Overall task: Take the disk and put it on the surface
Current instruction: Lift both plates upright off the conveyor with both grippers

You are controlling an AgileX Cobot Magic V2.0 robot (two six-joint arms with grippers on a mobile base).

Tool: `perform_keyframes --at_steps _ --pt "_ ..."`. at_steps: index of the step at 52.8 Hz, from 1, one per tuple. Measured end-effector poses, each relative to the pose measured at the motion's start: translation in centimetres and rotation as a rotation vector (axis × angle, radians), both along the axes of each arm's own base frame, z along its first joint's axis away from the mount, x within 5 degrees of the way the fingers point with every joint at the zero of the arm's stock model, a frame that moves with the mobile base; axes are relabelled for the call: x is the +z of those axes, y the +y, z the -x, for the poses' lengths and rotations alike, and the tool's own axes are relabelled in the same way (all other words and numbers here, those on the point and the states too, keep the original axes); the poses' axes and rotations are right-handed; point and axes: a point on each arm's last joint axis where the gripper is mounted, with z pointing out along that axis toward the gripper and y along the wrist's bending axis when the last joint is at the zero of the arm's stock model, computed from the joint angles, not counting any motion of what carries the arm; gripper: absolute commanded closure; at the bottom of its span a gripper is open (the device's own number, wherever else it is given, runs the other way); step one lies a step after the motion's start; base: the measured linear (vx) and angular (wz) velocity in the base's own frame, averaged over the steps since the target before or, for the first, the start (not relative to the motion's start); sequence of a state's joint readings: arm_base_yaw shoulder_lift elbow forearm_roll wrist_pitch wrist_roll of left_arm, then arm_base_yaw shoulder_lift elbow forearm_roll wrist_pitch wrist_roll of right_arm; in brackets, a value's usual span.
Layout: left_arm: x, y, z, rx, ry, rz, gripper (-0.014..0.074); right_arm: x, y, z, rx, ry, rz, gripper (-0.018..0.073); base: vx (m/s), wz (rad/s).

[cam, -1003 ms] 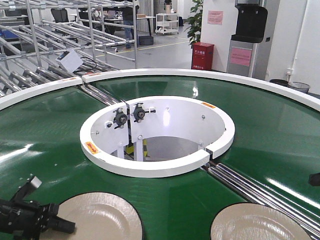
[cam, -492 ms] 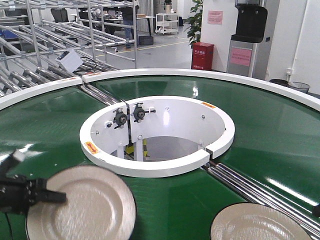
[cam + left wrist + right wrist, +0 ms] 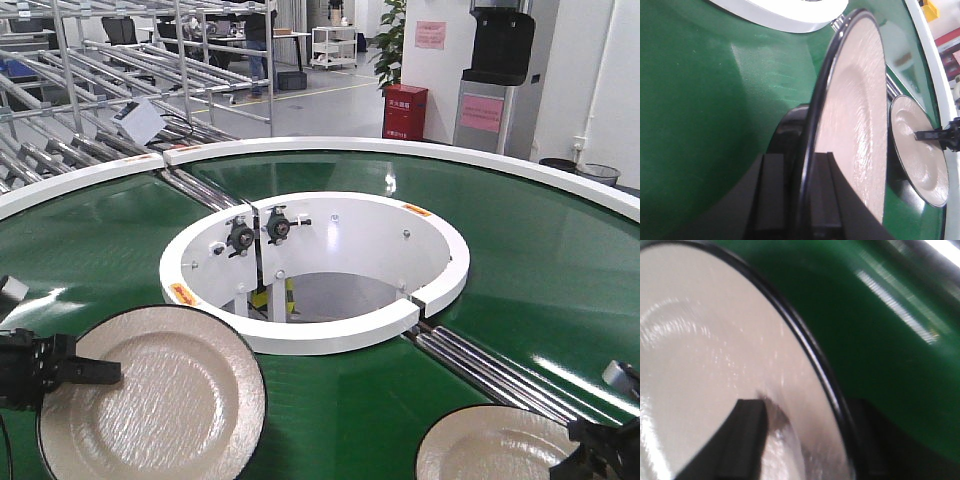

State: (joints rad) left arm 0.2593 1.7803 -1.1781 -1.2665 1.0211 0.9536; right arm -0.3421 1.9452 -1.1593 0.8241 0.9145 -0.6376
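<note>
The left disk [image 3: 160, 400], a cream plate with a dark rim, hangs tilted over the green belt [image 3: 520, 250]. My left gripper [image 3: 98, 372] is shut on its left edge. In the left wrist view the rim [image 3: 812, 125] runs between the two black fingers of the left gripper [image 3: 801, 156]. A second disk [image 3: 490, 448] lies flat on the belt at the lower right. My right gripper [image 3: 592, 442] is at its right edge. In the right wrist view the right gripper [image 3: 807, 410] stands open astride that disk [image 3: 705, 350], one finger above and one below the rim. The dark metal surface is out of view.
A white ring [image 3: 320, 335] walls the open hole in the belt's middle. Steel rollers [image 3: 480, 365] cross the belt near the right disk. The belt's white outer rim [image 3: 400, 148] curves along the back, with metal racks [image 3: 90, 90] behind it on the left.
The left gripper has raised the left disk off the belt and carried it leftward, tilting it. The right gripper has come into view and reached the right disk's edge.
</note>
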Motion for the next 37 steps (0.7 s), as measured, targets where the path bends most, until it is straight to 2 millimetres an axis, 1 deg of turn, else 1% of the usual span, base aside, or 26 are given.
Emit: perform_keyframes --at_steps 1,2,8,12,18,24,28,31,34,37 --pt "0.0 0.0 0.0 0.0 0.0 0.0 0.0604 0.1 0.1 -0.1 -0.007 -0.002 -0.018 0.0565 0.0 0.0" --pt "0.0 0.0 0.0 0.0 0.0 0.0 0.0604 0.2 0.1 -0.1 -0.013 -0.004 -0.029 0.0577 0.0 0.0" --pt "0.0 0.0 0.0 -0.002 0.001 0.002 0.0604 1.4 0.1 -0.4 -0.043 -0.049 -0.087 0.0574 0.0 0.0" --pt "0.0 0.0 0.0 -0.006 0.002 0.004 0.0604 2.3 0.3 -0.3 -0.049 -0.068 -0.152 0.0571 0.0 0.0" --pt "0.5 -0.2 0.3 -0.018 -0.002 0.014 0.0604 3.9 0.2 0.2 -0.048 -0.12 -0.172 0.0569 0.0 0.0" --pt "1.6 -0.4 0.8 -0.02 0.007 0.044 0.0604 7.3 0.3 0.6 -0.094 -0.223 -0.236 0.0568 0.0 0.0" --pt "2.6 -0.7 1.4 -0.023 0.007 0.064 0.0604 10.3 0.9 1.2 -0.112 -0.311 -0.295 0.0568 0.0 0.0" --pt "3.4 -0.8 1.8 -0.024 -0.002 0.07 0.0604 12.1 1.4 1.7 -0.108 -0.363 -0.333 0.0568 0.0 0.0" --pt "4.6 -1.0 2.4 -0.022 -0.022 0.072 0.0604 13.7 1.8 2.3 -0.095 -0.404 -0.35 0.0568 0.0 0.0" --pt "5.6 -1.2 2.9 -0.024 -0.044 0.071 0.0604 14.8 2.1 3.0 -0.074 -0.431 -0.35 0.0568 0.0 0.0"
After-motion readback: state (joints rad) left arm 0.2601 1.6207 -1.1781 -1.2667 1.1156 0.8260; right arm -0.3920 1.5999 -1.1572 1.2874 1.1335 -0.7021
